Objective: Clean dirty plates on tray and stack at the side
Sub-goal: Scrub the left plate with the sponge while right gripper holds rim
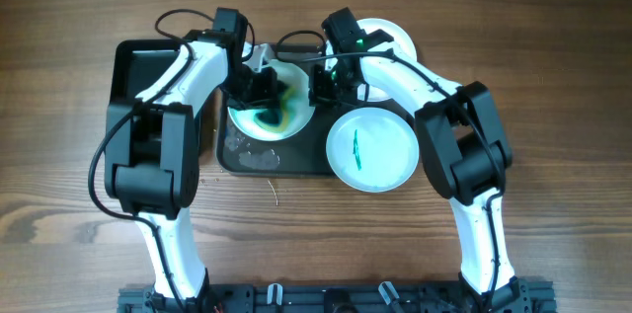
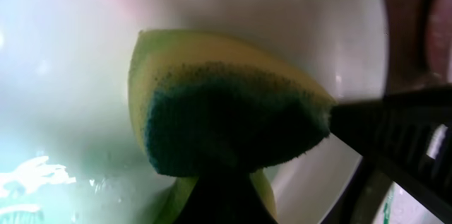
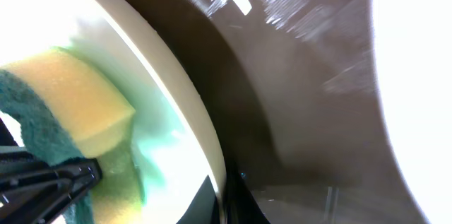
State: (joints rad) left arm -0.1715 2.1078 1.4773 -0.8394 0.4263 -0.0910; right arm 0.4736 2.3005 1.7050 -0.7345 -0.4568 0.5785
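Wood-grain table (image 1: pixel 553 37); on the wet grey tray (image 1: pixel 296 160), a smeared round plate (image 1: pixel 286 125) is set; a porous sponge (image 2: pixel 226 111) is clamped by the left gripper (image 1: pixel 259 91); right gripper (image 1: pixel 321 84) is shut.

A brown wooden table (image 1: pixel 553 37) with wavy lines in the wood fills the whole view from above. On it, at about 9 o'clock, sits a shiny black tray (image 1: pixel 133 66) with tall sides. At about 7 o'clock, close to the middle, a thin little strand (image 1: pixel 273 193) lies pale on the wood. Up close there is a sponge (image 2: pixel 212 111), soft and yellow on one side, rough and dark green on the other, with the green side facing the left wrist camera.
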